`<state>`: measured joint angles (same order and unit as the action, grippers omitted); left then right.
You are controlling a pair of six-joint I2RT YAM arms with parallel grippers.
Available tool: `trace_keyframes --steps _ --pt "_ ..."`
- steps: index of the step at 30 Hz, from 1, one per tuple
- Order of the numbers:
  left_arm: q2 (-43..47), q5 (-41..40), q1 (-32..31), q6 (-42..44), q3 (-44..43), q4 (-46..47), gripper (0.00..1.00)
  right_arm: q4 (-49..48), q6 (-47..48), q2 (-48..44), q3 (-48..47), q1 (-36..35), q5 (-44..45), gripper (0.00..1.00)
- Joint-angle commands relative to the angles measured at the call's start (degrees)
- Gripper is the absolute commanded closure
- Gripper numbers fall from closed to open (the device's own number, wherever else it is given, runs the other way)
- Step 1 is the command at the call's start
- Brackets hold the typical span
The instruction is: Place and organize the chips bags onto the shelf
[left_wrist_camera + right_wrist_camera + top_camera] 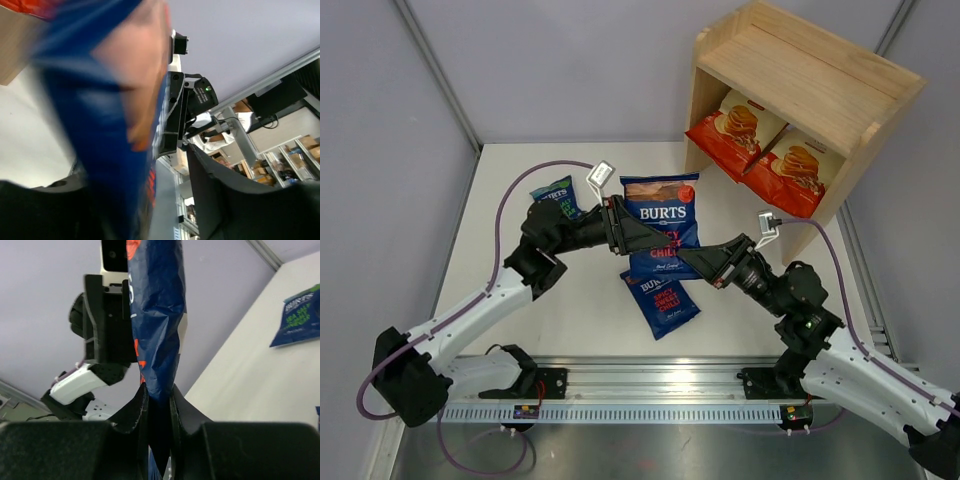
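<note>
The left jaws stand spread about the left edge of the lifted Burts bag (662, 212), with a strip of background showing between the bag and one finger (225, 200) in the left wrist view, where the bag itself is a close blue-and-orange blur. Behind the left arm (470, 310), the green-lettered Burts bag (557, 197) lies flat on the white counter (580, 320) near its far left corner. The lifted bag, red-lettered, hangs above the counter between the two arms, and under its lower edge a second red-lettered Burts bag (663, 302) lies flat and skewed. The right jaws are pressed together on the lifted bag's lower right part, and the fingers (127, 410) pinch crumpled blue foil in the right wrist view. At the far right corner stands the wooden shelf (800, 70), with two Cassava Chips bags (735, 130) (798, 170) leaning side by side in its lower tier. Pale lilac-grey wall panels (570, 60) with metal frame posts (435, 70) close in the counter, and an aluminium rail (650, 385) along the near edge carries both arm bases. Past the bag, the left wrist view shows a room with shelving and boxes (290, 165)
</note>
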<state>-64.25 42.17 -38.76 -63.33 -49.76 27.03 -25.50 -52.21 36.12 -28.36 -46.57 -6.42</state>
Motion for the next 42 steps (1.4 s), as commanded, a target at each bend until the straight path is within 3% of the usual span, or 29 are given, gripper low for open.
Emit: trace_keyframes --steps 1,5,10,13,17,21,26,36,42 --pt "1.4 -4.52 1.14 7.32 -5.69 -12.98 0.38 6.76 2.19 -0.61 -4.5 -0.37 4.21 0.91" --pt "7.01 -20.08 3.08 15.77 -7.63 -31.56 0.24 15.63 3.25 0.0 -10.39 -0.37 10.88 0.93" --pt "15.11 -38.8 4.92 21.84 -5.0 -44.05 0.21 25.23 2.28 3.16 -20.49 -0.37 24.33 0.93" --pt "17.92 -43.38 5.28 25.88 -5.26 -50.11 0.18 29.53 4.47 8.16 -28.66 -0.02 28.47 0.94" --pt "20.03 -45.95 5.28 31.23 -7.19 -56.72 0.15 35.32 6.94 19.39 -46.46 4.27 26.56 0.93" --pt "23.55 -46.57 5.28 34.14 -7.63 -60.68 0.15 37.8 0.89 28.03 -57.05 17.1 17.94 0.94" --pt "25.4 -46.48 5.28 36.87 -7.99 -65.34 0.14 41.3 2.2 37.61 -70.13 22.21 22.58 0.95" --pt "28.65 -45.34 5.28 37.84 -3.86 -66.05 0.14 43.25 -5.88 48.95 -81.23 32.23 23.12 0.93" --pt "30.23 -44.63 5.28 37.84 -1.75 -66.14 0.14 39.03 -8.35 56.86 -85.71 33.82 22.85 0.91"
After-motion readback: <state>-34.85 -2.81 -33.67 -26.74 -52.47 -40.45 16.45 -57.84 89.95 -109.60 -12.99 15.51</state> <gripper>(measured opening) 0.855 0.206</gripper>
